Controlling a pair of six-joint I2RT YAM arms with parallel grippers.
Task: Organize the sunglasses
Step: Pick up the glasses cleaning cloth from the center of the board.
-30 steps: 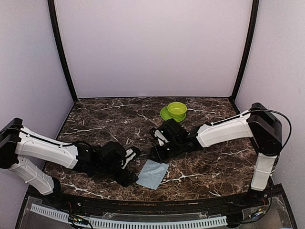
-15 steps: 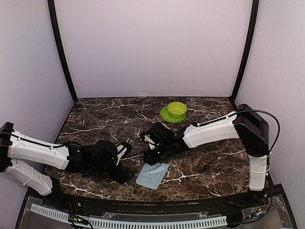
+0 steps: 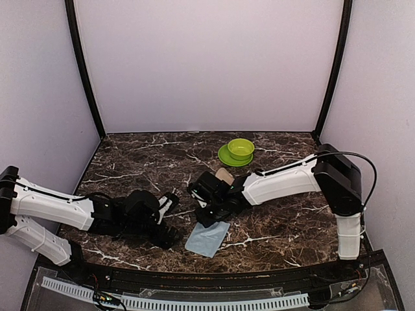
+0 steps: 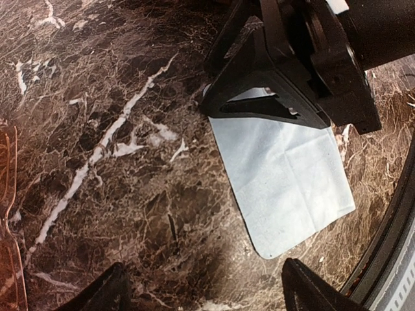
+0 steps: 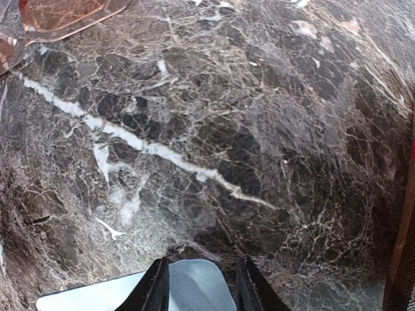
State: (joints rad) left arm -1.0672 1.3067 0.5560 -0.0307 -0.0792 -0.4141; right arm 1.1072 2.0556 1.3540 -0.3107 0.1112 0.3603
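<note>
The sunglasses, with clear reddish lenses, show at the top left of the right wrist view (image 5: 61, 14) and as an orange frame at the left edge of the left wrist view (image 4: 9, 214). I cannot make them out in the top view. A light blue cloth (image 3: 207, 238) lies flat on the marble near the front. My right gripper (image 3: 206, 212) is low at the cloth's far edge, its fingers (image 5: 155, 290) slightly apart astride one corner of the cloth (image 5: 194, 288). My left gripper (image 3: 171, 219) is open wide and empty, just left of the cloth (image 4: 285, 175).
A green bowl (image 3: 240, 148) on a green plate stands at the back right of centre. A small tan object (image 3: 225, 175) shows behind the right arm. The table's front rim (image 4: 395, 246) runs close to the cloth.
My right gripper has moved left and down to the cloth's far edge, uncovering the tan object behind it. My left arm has drawn back a little to the left.
</note>
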